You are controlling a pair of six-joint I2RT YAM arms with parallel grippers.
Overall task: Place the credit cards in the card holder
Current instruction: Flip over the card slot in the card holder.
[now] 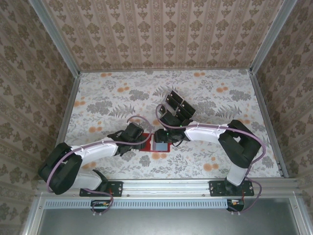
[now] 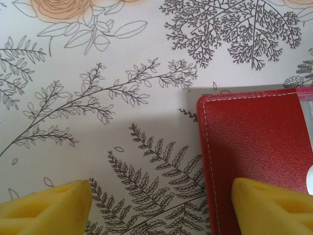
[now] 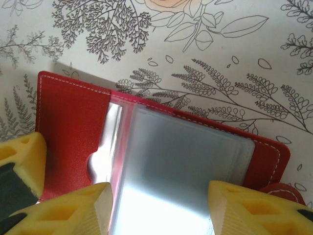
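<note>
- Card holder (image 3: 73, 122): red, open on the desk (image 2: 98, 73).
- Credit cards (image 1: 178, 105): black, grouped farther back.
- Left gripper (image 2: 161, 208), right gripper (image 3: 159, 205): we log jaws spread.

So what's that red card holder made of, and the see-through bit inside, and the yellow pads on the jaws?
The card holder looks like leather or imitation leather: fine pebbled grain, dull sheen, pale stitching along the edge. Its inner sleeve seems clear glossy plastic, catching bright glare. The pads look like matte yellow plastic or foam; hard to tell which.
</note>
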